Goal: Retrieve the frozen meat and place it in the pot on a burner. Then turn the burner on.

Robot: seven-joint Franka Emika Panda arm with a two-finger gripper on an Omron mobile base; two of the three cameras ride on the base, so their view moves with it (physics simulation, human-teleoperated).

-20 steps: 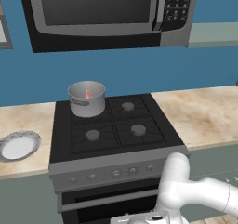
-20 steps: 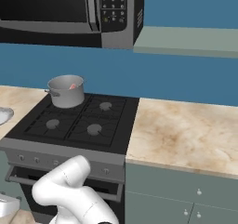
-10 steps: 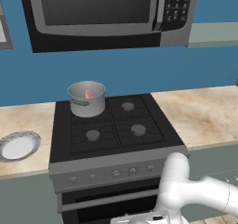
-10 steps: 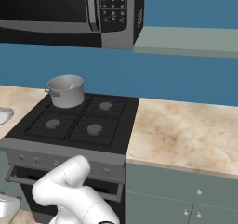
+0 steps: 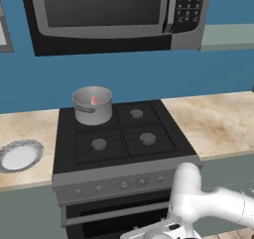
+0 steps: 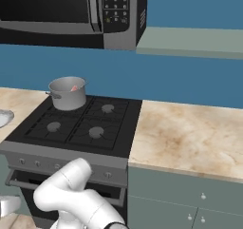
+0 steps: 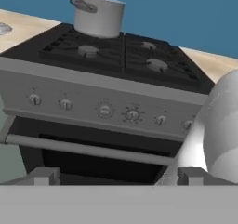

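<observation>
While the claw [image 7: 116, 175] hangs low before the oven front, its fingers spread wide and holding nothing, the frozen meat [image 5: 94, 100] sits up in the pot [image 5: 92, 105].

That pot stands on the back-left burner of the stove [image 5: 163, 151] (a white plate [image 5: 20, 155] lies on the counter to the left), well above and beyond the claw, which faces the row of knobs [image 7: 132, 115].

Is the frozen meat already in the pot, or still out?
In. A reddish-pink wedge of frozen meat shows inside the grey brushed-metal saucepan, which stands upright on the back-left burner of the black stove.
</observation>
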